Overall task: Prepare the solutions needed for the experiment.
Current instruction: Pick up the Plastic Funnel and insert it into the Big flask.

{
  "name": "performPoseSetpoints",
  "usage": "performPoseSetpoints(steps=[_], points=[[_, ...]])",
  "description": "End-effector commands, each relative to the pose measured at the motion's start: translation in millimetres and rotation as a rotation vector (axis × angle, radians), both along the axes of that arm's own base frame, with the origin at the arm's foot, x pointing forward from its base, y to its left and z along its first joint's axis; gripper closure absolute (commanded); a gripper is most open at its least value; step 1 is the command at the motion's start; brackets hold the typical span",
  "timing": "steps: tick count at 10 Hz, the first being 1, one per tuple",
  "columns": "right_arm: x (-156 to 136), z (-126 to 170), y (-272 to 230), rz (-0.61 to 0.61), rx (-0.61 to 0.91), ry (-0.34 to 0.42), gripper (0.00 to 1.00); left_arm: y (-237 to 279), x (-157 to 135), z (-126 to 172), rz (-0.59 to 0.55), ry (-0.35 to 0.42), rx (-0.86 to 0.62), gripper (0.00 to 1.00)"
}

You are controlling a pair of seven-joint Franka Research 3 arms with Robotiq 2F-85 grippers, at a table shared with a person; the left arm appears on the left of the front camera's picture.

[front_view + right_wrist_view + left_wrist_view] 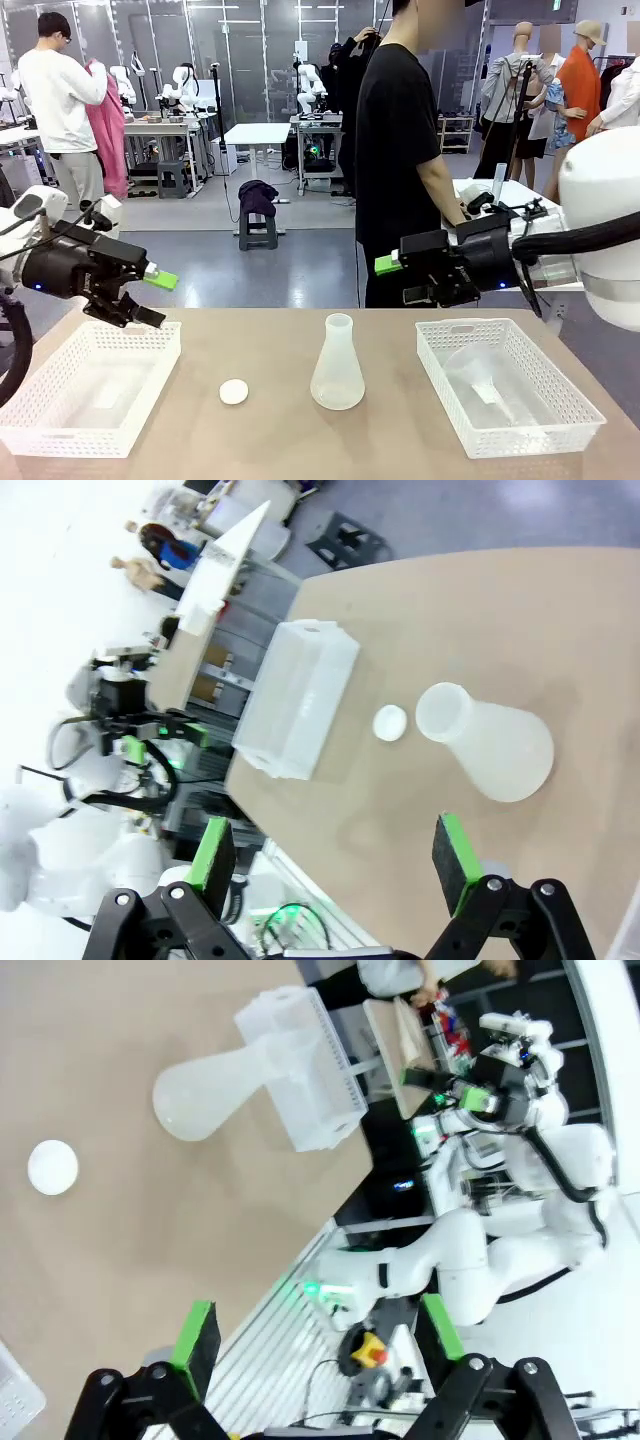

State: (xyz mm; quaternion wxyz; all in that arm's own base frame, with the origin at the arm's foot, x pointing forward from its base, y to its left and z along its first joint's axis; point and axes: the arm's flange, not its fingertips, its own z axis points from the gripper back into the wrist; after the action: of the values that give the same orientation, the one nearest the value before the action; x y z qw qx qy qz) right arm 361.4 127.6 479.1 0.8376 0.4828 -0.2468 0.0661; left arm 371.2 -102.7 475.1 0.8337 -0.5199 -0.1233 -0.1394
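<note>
Standing upright, frosted flask, cap nearby

You were in a robotics laboratory, a large open hall. In the lower half of the front view stood your tan table, with a white basket at its left, a second basket at its right and a frosted conical flask in the middle. The left arm and the right arm came in from the edges. Behind, in the upper half, there were a grey floor, a white table, a dark stool and a workbench at upper left.
</note>
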Motion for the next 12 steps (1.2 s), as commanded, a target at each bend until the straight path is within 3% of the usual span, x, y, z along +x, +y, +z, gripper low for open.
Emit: performPoseSetpoints(steps=[1,5,8,9,12], points=[[5.3,-16.0,-16.3,0.034,0.110,0.017,0.00,18.5,7.7,-7.9,0.008,0.028,-0.064,0.00],[5.0,-22.7,-50.0,-0.022,0.119,0.071,0.00,37.7,8.4,-22.0,-0.063,0.113,-0.127,0.00],[8.6,-30.6,-64.3,-0.072,0.055,0.050,0.00,38.9,2.4,-27.6,-0.044,0.126,-0.125,0.00],[16.3,-30.2,-60.2,-0.032,0.141,0.104,0.00,38.9,2.4,-27.6,-0.044,0.126,-0.125,0.00],[16.3,-30.2,-60.2,-0.032,0.141,0.104,0.00,38.9,2.4,-27.6,-0.044,0.126,-0.125,0.00]])
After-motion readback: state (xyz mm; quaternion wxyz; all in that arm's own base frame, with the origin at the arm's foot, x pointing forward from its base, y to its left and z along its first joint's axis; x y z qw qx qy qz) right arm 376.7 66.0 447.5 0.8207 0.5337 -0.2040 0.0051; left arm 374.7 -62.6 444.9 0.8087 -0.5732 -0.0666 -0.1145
